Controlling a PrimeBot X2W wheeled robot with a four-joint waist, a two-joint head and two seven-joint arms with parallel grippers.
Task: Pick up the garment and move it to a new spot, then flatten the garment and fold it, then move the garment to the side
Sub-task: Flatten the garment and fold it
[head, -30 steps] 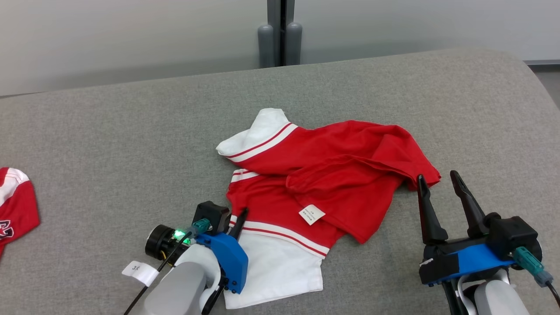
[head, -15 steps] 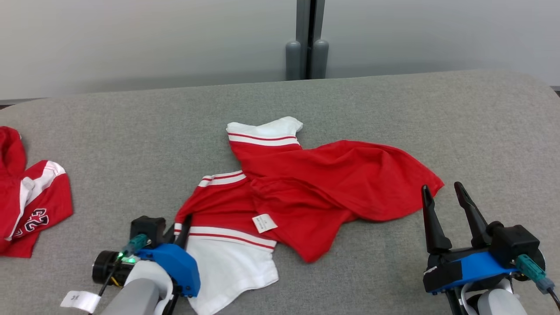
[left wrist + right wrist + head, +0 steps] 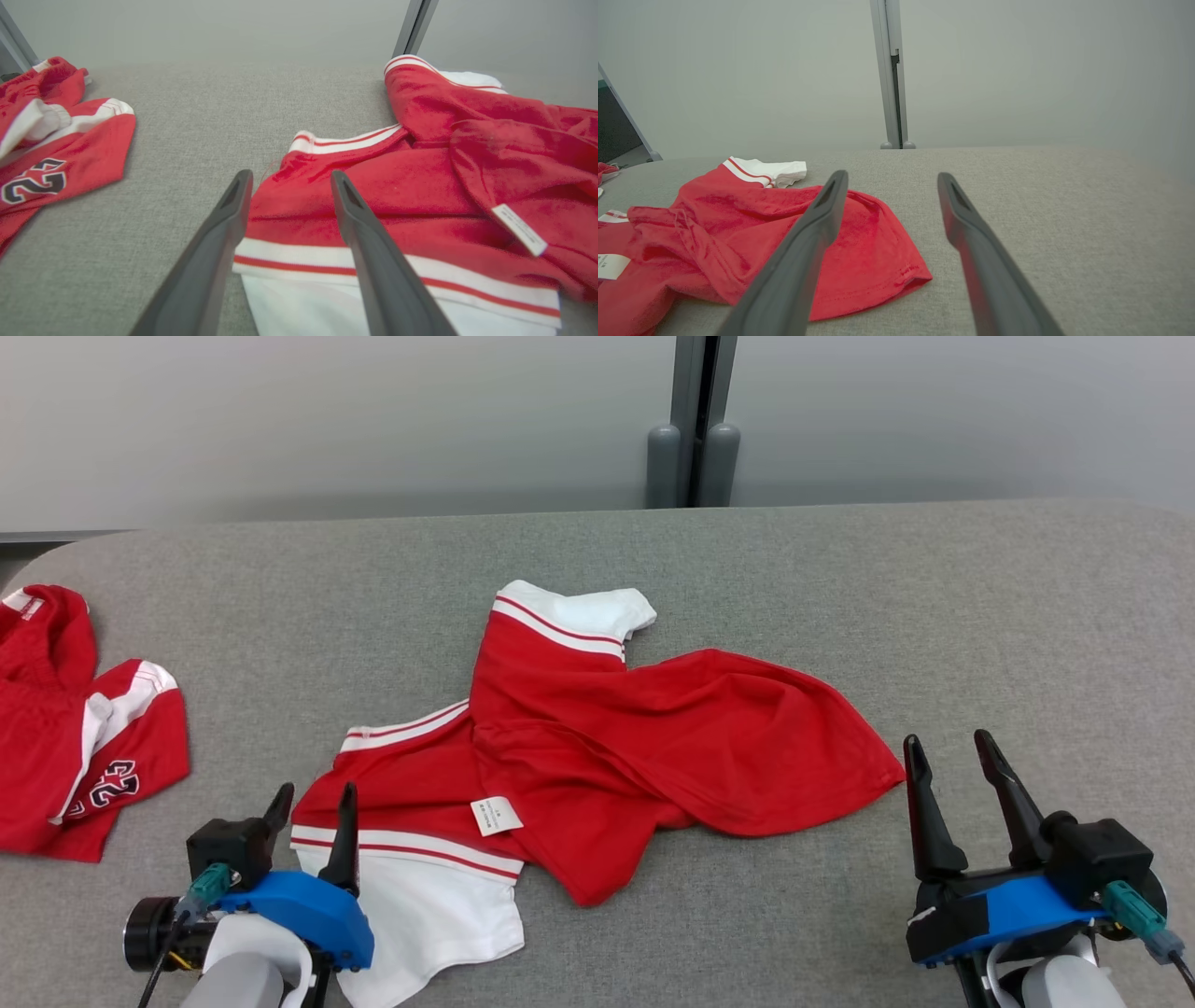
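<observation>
Left pincer: The left pincer (image 3: 316, 795) stands on the near side of the desk, well to the left of the grey post (image 3: 693, 457). Its two dark fingers are parted and grip nothing. They straddle the corner of the jersey's striped band (image 3: 299, 254).
Right pincer: The right pincer (image 3: 948, 742) waits near and to the right of the post. It is spread wide and empty, with its tips just beside the jersey's red hem (image 3: 868, 775).
Jersey: A red-and-white sports jersey (image 3: 653, 737) lies crumpled on the desk directly in front of the post. Its red body is folded over itself, and one white-edged sleeve points back toward the post.
Care tag: A small white care tag (image 3: 496, 815) faces up on the nearer, left-hand part of the jersey, which suggests the cloth is turned over there.
Second jersey: A second jersey (image 3: 93, 775) with a black number lies heaped far to the left of the post, well apart from the work.
Desk: The grey, cloth-covered desk (image 3: 980, 597) runs wide on both sides of the post.
Step in hand: With both pincers free and the jersey at rest, the move to a new spot looks finished. Flattening appears to come next.
Next move: Each pincer likely needs to take its nearest edge, the striped band on the left and the red hem on the right. Drawing them apart should spread the doubled layers, and a pinch of one layer only may leave the fold in place.
</observation>
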